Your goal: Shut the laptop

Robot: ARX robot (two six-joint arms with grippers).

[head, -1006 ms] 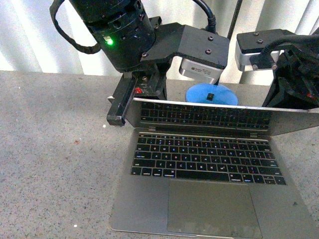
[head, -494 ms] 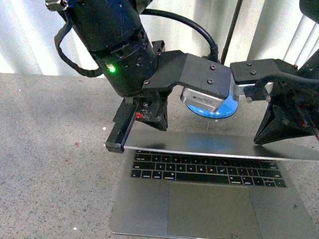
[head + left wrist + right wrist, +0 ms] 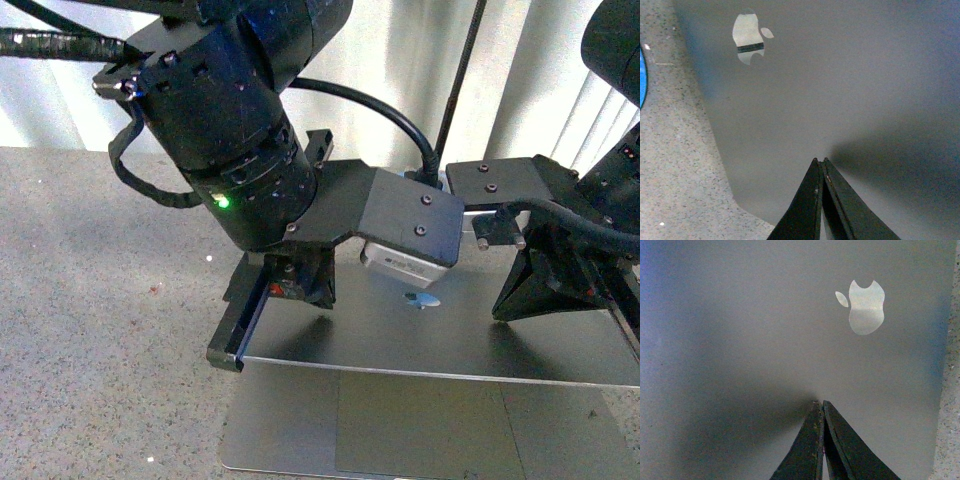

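You see the laptop (image 3: 430, 335) on the table (image 3: 90, 300), its lid tilted low over the base with only the front strip showing, and your left gripper (image 3: 821, 162) and right gripper (image 3: 821, 404) both clenched, tips on the lid.

The left arm (image 3: 240, 150) and right arm (image 3: 600, 230) reached forward side by side, wrists bent down. The left gripper (image 3: 821, 167) had its fingers pressed together to a point. The right gripper (image 3: 820, 407) was likewise closed. Both tips seemed angled downward. A green light (image 3: 222, 202) glowed on the left wrist.
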